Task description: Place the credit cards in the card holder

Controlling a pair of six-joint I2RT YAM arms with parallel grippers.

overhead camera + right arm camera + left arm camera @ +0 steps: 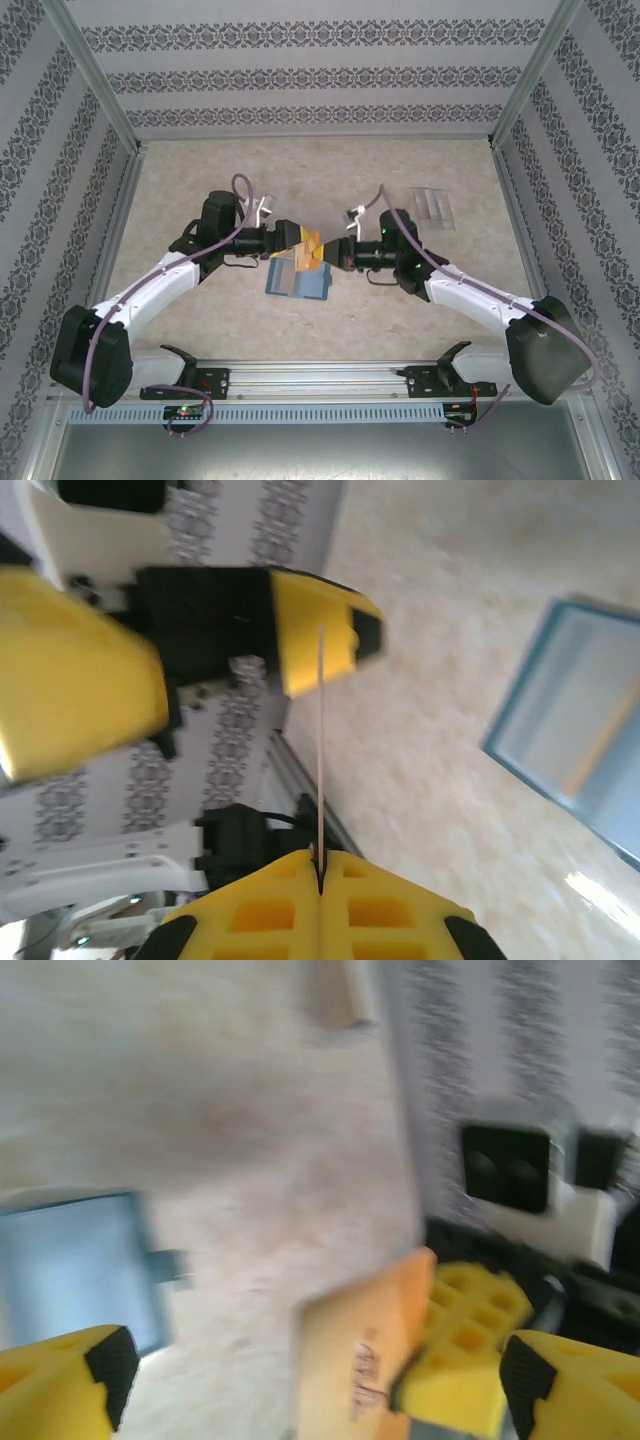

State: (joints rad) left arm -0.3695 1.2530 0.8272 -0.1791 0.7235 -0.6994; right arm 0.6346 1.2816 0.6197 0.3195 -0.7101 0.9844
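Observation:
An orange-tan credit card (313, 246) hangs over the table's middle, between the two grippers. My right gripper (320, 865) is shut on the card's near edge, and the card (320, 740) shows edge-on as a thin line. My left gripper (315, 1370) is open, its yellow fingers (60, 1385) spread wide on either side of the card (350, 1360) without touching it. The teal-blue card holder (298, 280) lies open and flat on the table just below both grippers. It is also in the left wrist view (75, 1270) and the right wrist view (580, 740).
A clear plastic stand (432, 206) lies at the back right of the table. Patterned walls close in the left, right and far sides. A metal rail (320, 380) with both arm bases runs along the near edge.

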